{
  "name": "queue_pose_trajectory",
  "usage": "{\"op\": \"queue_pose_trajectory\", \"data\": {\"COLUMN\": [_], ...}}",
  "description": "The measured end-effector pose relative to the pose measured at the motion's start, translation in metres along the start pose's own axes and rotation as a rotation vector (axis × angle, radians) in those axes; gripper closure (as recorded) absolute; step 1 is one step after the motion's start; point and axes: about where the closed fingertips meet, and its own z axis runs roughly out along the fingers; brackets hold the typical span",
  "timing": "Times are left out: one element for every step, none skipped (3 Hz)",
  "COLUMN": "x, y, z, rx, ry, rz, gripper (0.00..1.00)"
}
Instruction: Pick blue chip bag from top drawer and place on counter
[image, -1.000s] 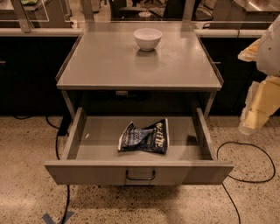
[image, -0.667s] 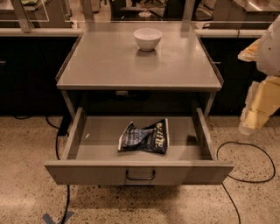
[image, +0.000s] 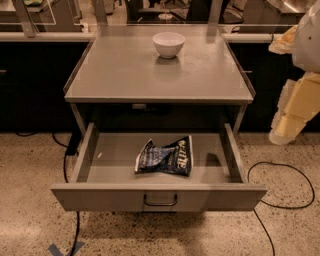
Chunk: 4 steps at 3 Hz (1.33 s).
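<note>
The blue chip bag (image: 166, 157) lies crumpled on the floor of the open top drawer (image: 100, 172), slightly right of its middle. The drawer is pulled fully out, with its dark bar handle (image: 160, 201) facing me. The counter (image: 120, 75) is the grey tabletop right above the drawer. My arm hangs at the right edge of the view, and the gripper (image: 286, 126) is at its lower end, beside the counter's right side. It is well to the right of the bag and higher than the drawer, touching nothing.
A white round bowl (image: 168, 44) stands at the back middle of the counter. Black cables (image: 280, 195) lie on the speckled floor at the right and left of the drawer. A long pale ledge over dark cabinets (image: 40, 37) runs behind.
</note>
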Motion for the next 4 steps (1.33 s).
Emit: {"op": "queue_pose_trajectory", "data": {"x": [-0.011,-0.014,-0.01,-0.007], "y": [-0.002,0.003,0.016,0.024], "z": [0.002,0.029,0.068,0.091], "rx": [-0.014,-0.079,-0.148,-0.192], "ry": [0.012,0.023,0.03,0.04], "rz": [-0.024,-0.035,-0.039,-0.04], "gripper": [0.0,0.0,0.0,0.0]}}
